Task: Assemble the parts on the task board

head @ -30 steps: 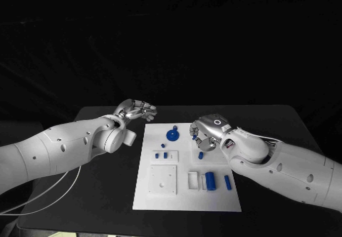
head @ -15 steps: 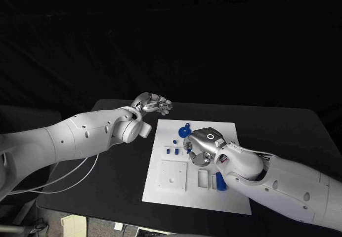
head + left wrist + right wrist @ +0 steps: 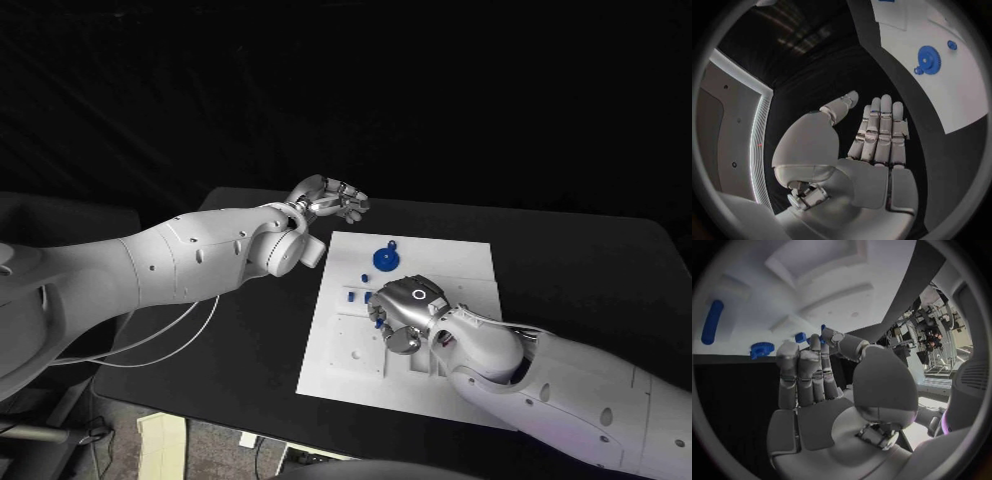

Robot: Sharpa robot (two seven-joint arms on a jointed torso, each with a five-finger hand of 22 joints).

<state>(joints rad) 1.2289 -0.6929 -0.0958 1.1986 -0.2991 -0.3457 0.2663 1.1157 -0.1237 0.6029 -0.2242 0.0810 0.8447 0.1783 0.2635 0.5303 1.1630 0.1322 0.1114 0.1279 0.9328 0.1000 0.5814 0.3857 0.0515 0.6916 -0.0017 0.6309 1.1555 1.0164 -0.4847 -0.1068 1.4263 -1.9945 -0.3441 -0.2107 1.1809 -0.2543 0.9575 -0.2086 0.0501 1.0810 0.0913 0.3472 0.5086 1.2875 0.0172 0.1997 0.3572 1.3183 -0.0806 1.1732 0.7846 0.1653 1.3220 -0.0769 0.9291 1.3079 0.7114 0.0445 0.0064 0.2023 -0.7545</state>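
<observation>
The white task board [image 3: 450, 266] lies in the middle of the black table. A large blue gear [image 3: 385, 258] sits near its far edge, with small blue parts [image 3: 351, 295] just this side of it. My right hand [image 3: 398, 318] hovers over the board's middle, nearer to me than the gear. In the right wrist view this right hand [image 3: 807, 372] has straight fingers and a small blue part in its grip; past the fingertips lie the gear [image 3: 762, 348] and a long blue peg [image 3: 712, 321]. My left hand [image 3: 330, 198] is raised beyond the board's far left corner, and in its wrist view the left hand [image 3: 876, 132] is flat and empty.
The table [image 3: 584, 275] stretches dark to the right of the board. My left forearm [image 3: 216, 255] crosses above the table's left side. Recessed pockets [image 3: 355, 345] mark the board's near half. The left wrist view shows the board [image 3: 948, 85] with the gear [image 3: 928, 57].
The head camera has shifted. Against the board, my right hand has come from beside the gear toward the near middle. My left hand stays by the far left corner.
</observation>
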